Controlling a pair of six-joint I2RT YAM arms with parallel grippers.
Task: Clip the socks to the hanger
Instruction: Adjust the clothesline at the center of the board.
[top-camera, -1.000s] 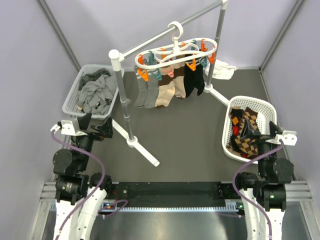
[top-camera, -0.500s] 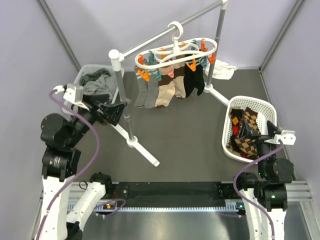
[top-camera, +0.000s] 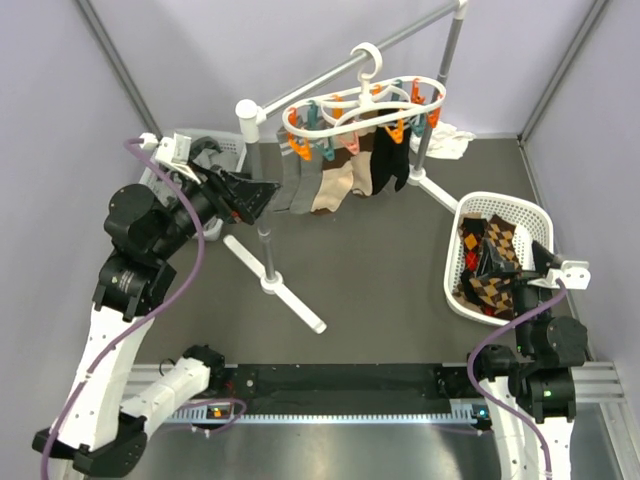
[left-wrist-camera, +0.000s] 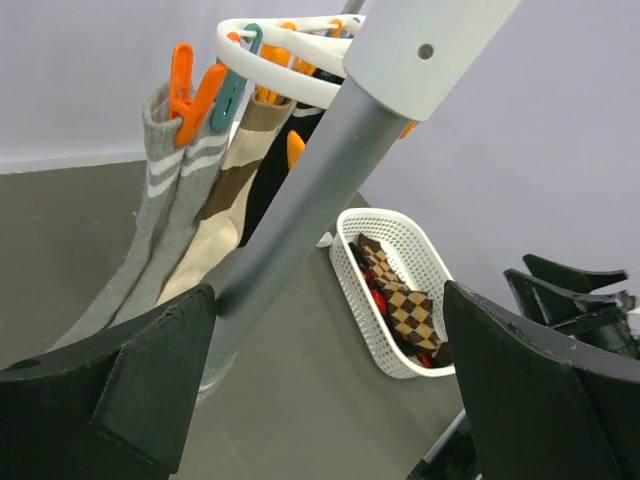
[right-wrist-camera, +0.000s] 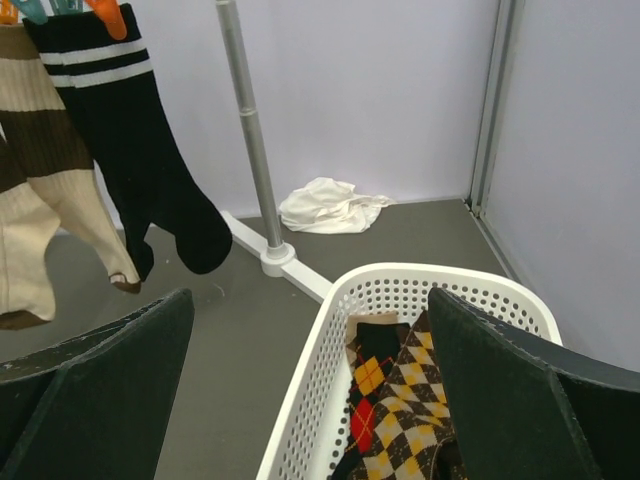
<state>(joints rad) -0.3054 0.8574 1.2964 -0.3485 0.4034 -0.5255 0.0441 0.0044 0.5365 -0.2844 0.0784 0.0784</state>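
The socks (right-wrist-camera: 398, 418) lie unclipped in the basket (right-wrist-camera: 400, 275) just below the right pincer (right-wrist-camera: 310, 390), jaws apart, empty. The left pincer (left-wrist-camera: 325, 360), likewise apart, faces the hanger (left-wrist-camera: 290, 62) just beyond; other socks already hang clipped there.

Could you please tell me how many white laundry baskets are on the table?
2. One white basket sits at the right, holding argyle socks; the other basket is at the far left, largely hidden behind the left arm.

No text, label, brand, number or sign was readable in any view, not on the hanger (top-camera: 368, 97), socks (top-camera: 490, 265), white basket (top-camera: 452, 268) or rail stand (top-camera: 267, 250).
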